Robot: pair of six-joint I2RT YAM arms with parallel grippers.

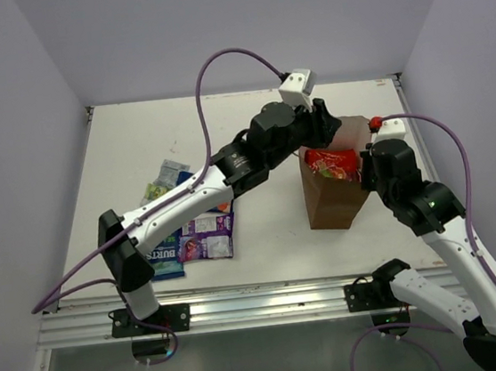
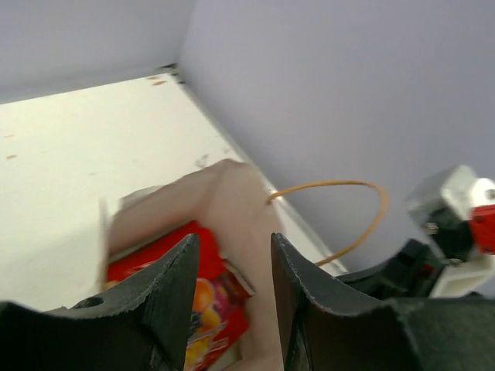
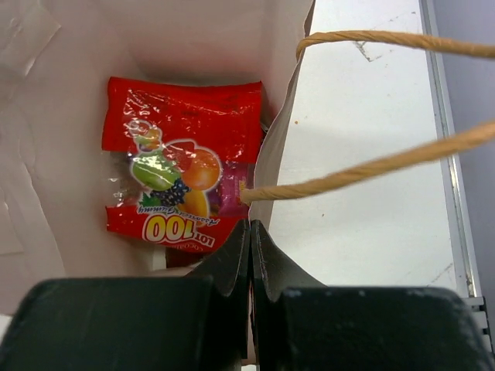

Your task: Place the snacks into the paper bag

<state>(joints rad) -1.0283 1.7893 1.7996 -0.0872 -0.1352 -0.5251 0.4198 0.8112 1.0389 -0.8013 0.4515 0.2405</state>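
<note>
The brown paper bag stands upright at the table's right middle. A red colourful-print packet lies inside it, also seen in the top view and the left wrist view. My left gripper is open and empty, just above the bag's mouth. My right gripper is shut on the bag's right wall at the rim, beside the string handle. Blue and purple crisp packets and green packets lie on the table at the left.
The left arm stretches across the loose packets toward the bag. Grey walls close in the table on the left, back and right. A metal rail runs along the near edge.
</note>
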